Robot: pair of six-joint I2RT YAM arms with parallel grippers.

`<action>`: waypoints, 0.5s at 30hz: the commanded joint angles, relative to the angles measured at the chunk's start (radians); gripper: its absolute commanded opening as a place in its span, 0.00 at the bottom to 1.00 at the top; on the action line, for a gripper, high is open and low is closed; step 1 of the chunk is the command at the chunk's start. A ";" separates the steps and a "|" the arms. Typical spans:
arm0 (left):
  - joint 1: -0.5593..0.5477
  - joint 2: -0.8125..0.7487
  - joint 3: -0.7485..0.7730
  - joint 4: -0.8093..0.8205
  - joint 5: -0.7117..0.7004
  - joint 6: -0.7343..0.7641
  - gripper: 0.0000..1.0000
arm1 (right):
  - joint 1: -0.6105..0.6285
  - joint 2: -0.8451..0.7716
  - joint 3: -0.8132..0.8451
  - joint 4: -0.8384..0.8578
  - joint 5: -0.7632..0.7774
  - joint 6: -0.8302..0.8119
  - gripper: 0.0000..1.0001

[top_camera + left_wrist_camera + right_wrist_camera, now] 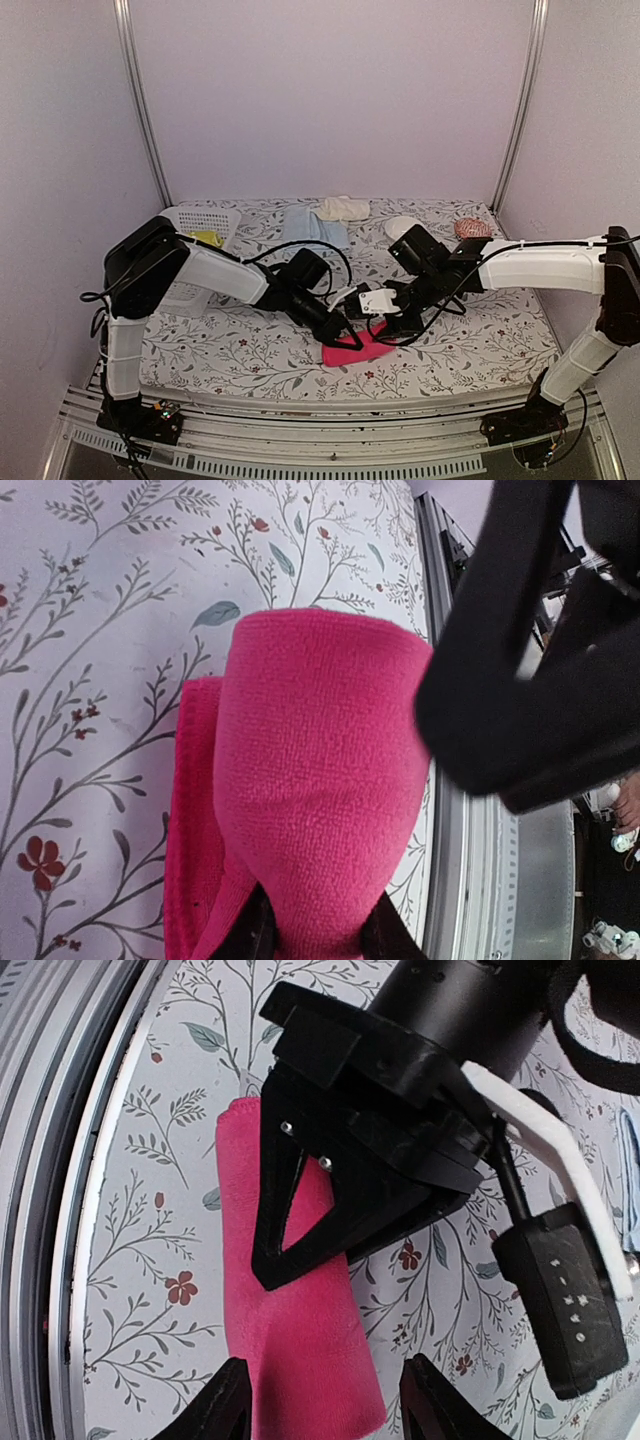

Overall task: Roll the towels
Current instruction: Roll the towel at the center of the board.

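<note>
The hot pink towel (357,350) lies partly rolled on the floral table covering, near the front edge. In the left wrist view a fold of the hot pink towel (310,780) bulges up between my left gripper's fingers, and the left gripper (318,938) is shut on it. My right gripper (325,1408) stands open astride the near end of the pink towel (300,1360), with a gap on its right side. The left gripper (340,1190) presses on the towel just ahead of it. A light blue towel (313,226) and a cream towel (343,208) lie at the back. A yellow-green towel (207,238) sits in the basket.
A white plastic basket (205,218) stands at the back left. A white object (400,227) and a red-and-white patterned object (472,229) lie at the back right. The table's metal front rail (470,880) runs close beside the pink towel.
</note>
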 commanded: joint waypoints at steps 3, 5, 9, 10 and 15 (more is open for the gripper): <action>0.012 0.112 -0.068 -0.208 -0.066 -0.041 0.19 | 0.044 0.112 -0.066 0.109 -0.006 -0.004 0.54; 0.022 0.112 -0.076 -0.199 -0.067 -0.059 0.19 | 0.051 0.139 -0.079 0.122 -0.004 -0.005 0.54; 0.046 0.105 -0.097 -0.163 -0.075 -0.093 0.17 | 0.058 0.177 -0.094 0.128 -0.010 -0.006 0.54; 0.049 0.100 -0.100 -0.156 -0.071 -0.096 0.17 | 0.057 0.184 -0.096 0.132 -0.013 -0.007 0.52; 0.046 0.012 -0.146 -0.102 -0.157 -0.077 0.36 | 0.056 0.261 -0.061 0.058 -0.076 -0.002 0.28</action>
